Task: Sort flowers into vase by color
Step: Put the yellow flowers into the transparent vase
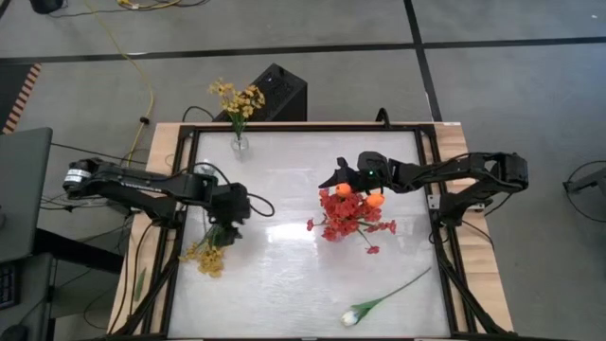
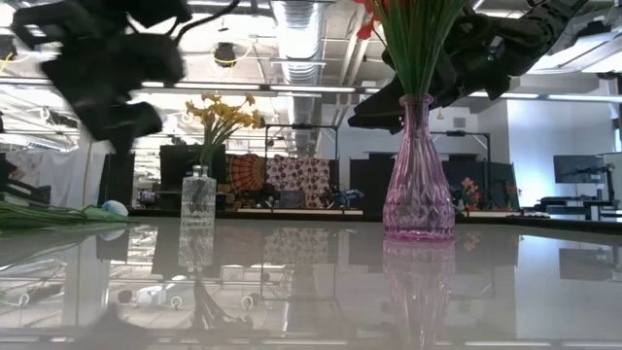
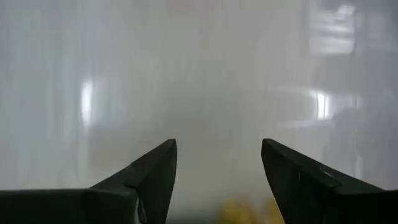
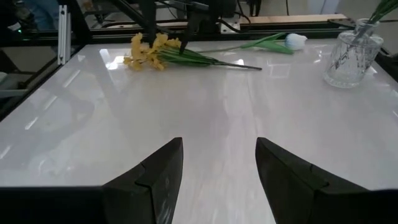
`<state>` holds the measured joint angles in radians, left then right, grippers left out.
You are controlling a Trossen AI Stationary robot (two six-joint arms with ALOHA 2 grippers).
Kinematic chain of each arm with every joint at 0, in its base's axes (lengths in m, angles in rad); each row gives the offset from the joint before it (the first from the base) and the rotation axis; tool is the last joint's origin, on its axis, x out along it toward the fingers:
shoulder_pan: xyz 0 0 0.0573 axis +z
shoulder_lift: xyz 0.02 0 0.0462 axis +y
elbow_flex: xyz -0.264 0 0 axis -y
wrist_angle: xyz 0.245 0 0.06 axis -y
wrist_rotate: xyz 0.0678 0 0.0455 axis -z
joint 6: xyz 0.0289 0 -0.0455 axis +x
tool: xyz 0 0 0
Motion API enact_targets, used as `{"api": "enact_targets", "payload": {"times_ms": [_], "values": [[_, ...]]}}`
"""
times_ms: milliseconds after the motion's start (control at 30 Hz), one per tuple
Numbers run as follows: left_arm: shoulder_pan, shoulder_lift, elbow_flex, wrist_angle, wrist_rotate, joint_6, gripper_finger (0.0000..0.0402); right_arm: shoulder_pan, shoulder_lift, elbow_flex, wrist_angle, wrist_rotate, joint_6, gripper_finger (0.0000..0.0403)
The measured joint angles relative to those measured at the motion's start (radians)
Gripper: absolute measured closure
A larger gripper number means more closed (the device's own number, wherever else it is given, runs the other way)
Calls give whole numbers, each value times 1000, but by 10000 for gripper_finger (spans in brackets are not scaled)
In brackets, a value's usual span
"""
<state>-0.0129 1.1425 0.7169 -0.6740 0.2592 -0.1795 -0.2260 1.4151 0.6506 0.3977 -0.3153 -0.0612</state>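
Note:
A yellow spray (image 1: 207,254) lies flat on the table near the left edge, also seen in the right wrist view (image 4: 153,52). My left gripper (image 1: 225,224) hangs open just above its green stem end; in its own view (image 3: 219,155) a bit of yellow blossom (image 3: 249,211) shows below the fingers. A pink vase (image 2: 418,190) at mid-table holds red sprays (image 1: 347,218) and orange tulips (image 1: 375,200). My right gripper (image 1: 333,177) is open beside those blooms on their far side (image 4: 219,152). A clear vase (image 2: 197,199) at the far edge holds yellow flowers (image 1: 237,98). A white tulip (image 1: 377,305) lies near the near edge.
The white glossy tabletop (image 1: 284,189) has open room between the two vases and in its middle. A dark frame rail (image 1: 440,237) runs along the table's sides. A black box (image 1: 276,90) stands beyond the far edge, and cables lie on the floor.

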Motion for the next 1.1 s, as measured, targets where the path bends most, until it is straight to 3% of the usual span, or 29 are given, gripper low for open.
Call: {"api": "enact_targets", "payload": {"times_ms": [100, 200, 300, 367, 567, 800, 1100], "values": [[1, 26, 32, 65, -42, 238, 178, -5, 0, 0, 0, 0, -1, 175], [1, 40, 80, 47, -156, 542, 178, -20, 0, 0, -2, 0, -3, 175], [2, 40, 101, -73, -278, 798, 178, -40, -2, 0, -27, 2, -3, 175], [2, 40, 100, -193, -353, 888, 178, -55, -9, 0, -65, 4, -3, 175], [-6, 95, 99, -416, -465, 966, 178, -81, -50, 0, -165, 4, 0, 175], [-52, 261, 98, -462, -536, 1107, 178, -71, -76, 0, -185, 4, 1, 175], [-77, 469, 98, -429, -509, 1125, 178, -27, -76, 0, -267, 3, 0, 175]]}}
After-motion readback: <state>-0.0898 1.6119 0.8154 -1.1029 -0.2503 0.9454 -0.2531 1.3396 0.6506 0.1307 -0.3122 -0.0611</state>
